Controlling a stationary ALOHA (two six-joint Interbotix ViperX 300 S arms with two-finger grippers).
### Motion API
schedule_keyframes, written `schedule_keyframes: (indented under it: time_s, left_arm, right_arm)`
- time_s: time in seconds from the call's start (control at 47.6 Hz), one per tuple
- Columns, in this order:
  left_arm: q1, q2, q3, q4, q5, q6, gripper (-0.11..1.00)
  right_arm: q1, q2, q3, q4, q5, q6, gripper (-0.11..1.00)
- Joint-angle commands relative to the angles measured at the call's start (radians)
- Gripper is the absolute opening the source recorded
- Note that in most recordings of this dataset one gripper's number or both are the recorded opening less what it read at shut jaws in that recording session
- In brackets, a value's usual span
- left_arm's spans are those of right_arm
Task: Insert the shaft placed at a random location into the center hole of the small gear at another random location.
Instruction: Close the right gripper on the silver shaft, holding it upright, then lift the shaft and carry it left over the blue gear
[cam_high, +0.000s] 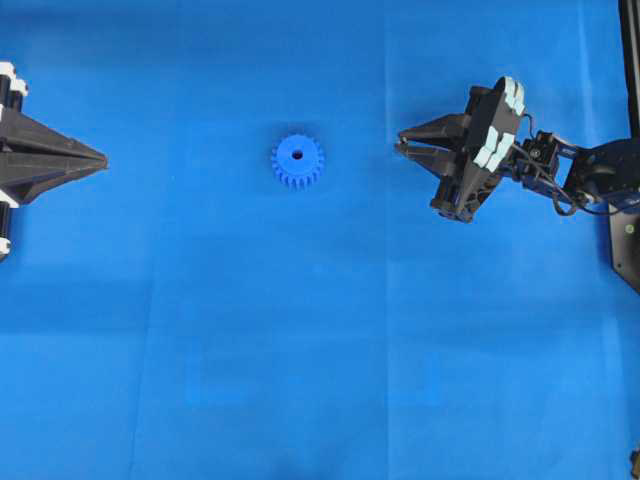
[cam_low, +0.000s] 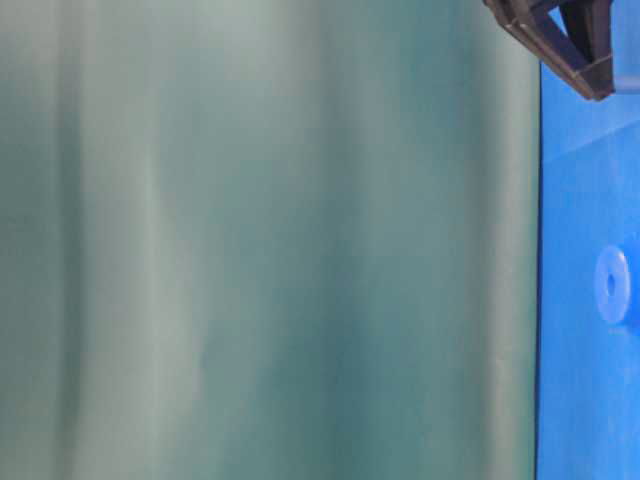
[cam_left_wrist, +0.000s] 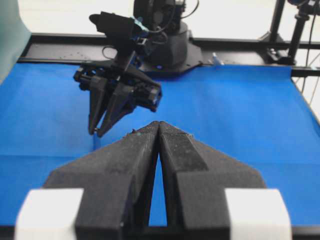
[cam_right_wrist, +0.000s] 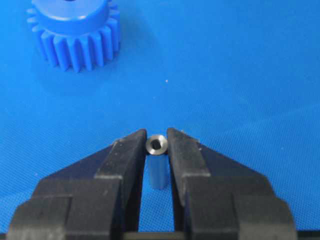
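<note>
Right gripper (cam_right_wrist: 156, 142) down on the blue cloth (cam_high: 300, 350), its matte black jaws pinched in on the shaft (cam_right_wrist: 156, 145), a small silvery pin with a shiny ringed end standing between the tips. The small gear (cam_high: 297, 161) sits well to its left, toothed blue plastic, center hole (cam_high: 297, 155) dark and facing up, open cloth all round it. Left gripper (cam_left_wrist: 158, 126) at the far left edge, jaws pressed together, gripping nothing
</note>
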Motion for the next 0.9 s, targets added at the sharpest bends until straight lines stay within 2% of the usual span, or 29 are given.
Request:
schedule_keyframes:
  time_s: [0.0, 0.294, 0.63, 0.882]
  left_arm:
    - [0.0, 0.003, -0.009, 0.0, -0.009, 0.002, 0.02]
    - [0.0, 0.003, -0.009, 0.0, -0.009, 0.002, 0.02]
    - [0.0, 0.003, -0.009, 0.0, -0.009, 0.0, 0.02]
    - [0.0, 0.003, -0.009, 0.002, -0.009, 0.0, 0.02]
  right_arm:
    - [-0.002, -0.009, -0.012, -0.005, -0.012, 0.0, 0.03]
    - [0.005, -0.037, -0.015, -0.005, -0.002, 0.002, 0.03]
    - [0.005, -0.258, -0.029, -0.002, 0.179, -0.025, 0.03]
    - [0.005, -0.305, -0.035, 0.0, 0.233, -0.034, 0.03]
